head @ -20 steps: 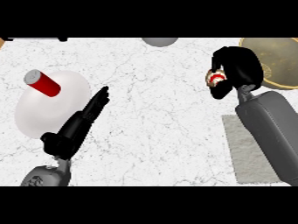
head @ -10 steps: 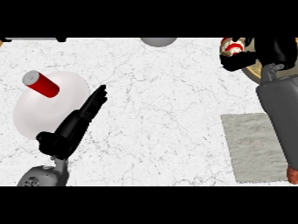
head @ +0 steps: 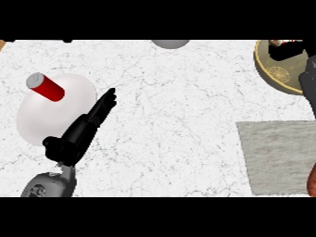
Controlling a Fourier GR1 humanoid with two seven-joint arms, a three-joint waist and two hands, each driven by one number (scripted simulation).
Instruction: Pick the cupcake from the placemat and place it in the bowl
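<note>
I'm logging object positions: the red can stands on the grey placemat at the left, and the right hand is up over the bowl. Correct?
Not quite. The head view shows the red can standing on the white plate at the left, not on the grey placemat, which lies at the right. The right hand is indeed up over the bowl.

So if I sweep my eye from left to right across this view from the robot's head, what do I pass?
Red can standing on a white plate → the left hand, fingers straight → grey placemat → gold bowl with the right hand over it, at the right edge.
</note>
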